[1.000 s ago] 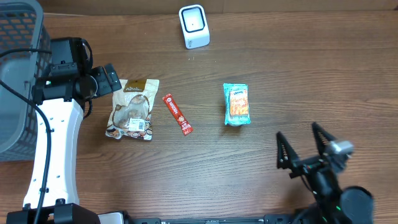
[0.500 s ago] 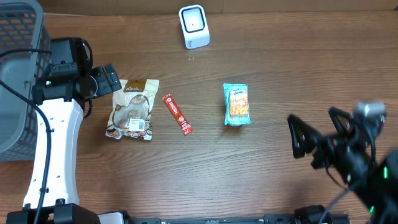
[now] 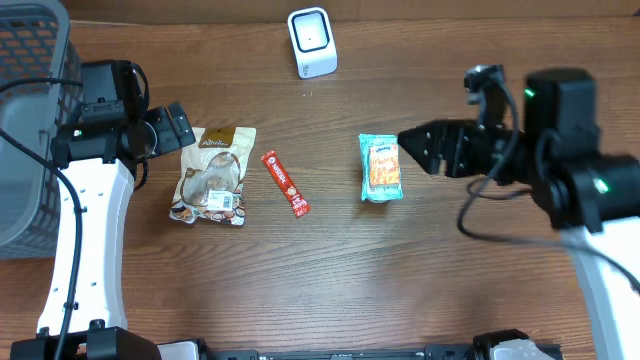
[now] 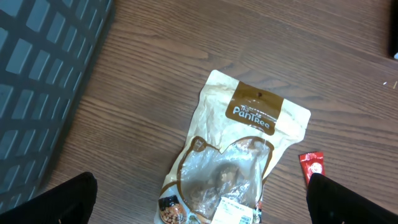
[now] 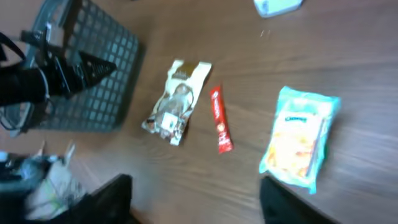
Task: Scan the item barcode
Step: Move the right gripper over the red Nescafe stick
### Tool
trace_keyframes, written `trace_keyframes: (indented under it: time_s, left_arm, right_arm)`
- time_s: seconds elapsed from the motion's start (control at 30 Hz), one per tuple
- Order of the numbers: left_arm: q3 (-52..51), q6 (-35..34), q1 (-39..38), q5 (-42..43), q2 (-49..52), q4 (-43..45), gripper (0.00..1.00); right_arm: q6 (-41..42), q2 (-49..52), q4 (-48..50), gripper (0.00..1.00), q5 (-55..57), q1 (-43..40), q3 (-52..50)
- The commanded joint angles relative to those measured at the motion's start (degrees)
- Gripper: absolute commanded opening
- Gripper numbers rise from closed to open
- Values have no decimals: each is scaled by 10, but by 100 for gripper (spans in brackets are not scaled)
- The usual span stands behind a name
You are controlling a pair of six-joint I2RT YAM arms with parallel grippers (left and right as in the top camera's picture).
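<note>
A white barcode scanner stands at the back of the table. Three items lie in a row: a brown snack pouch, a red stick sachet and a teal packet. My left gripper hovers open at the pouch's upper left; its wrist view shows the pouch lying flat between the spread fingertips. Just right of the teal packet my right gripper is in the air, open and holding nothing. Its blurred wrist view shows the teal packet, the sachet and the pouch.
A grey mesh basket fills the far left edge, close behind my left arm. The basket also shows in the left wrist view. The wood table extends toward the front.
My right arm swung from the front right corner up and left to beside the teal packet, and its jaws look narrower than before. The left arm and the items stayed put.
</note>
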Motion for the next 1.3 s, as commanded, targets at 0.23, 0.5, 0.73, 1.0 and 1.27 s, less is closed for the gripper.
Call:
trace_keyframes:
  time_s: [0.23, 0.5, 0.73, 1.0, 1.27]
  left_arm:
    - [4, 11, 4, -3, 3, 1, 100]
    - [4, 11, 4, -3, 3, 1, 100]
    - [4, 11, 4, -3, 3, 1, 100]
    - [4, 11, 4, -3, 3, 1, 100]
    - [4, 11, 4, -3, 3, 1, 100]
  right_arm:
    - [100, 163, 56, 35, 148, 208, 12]
    - [185, 291, 137, 18, 239, 296, 12]
    - [228, 375, 172, 8, 239, 330, 12]
    - [247, 443, 210, 6, 240, 354, 12]
    - [247, 456, 203, 6, 318, 355, 9]
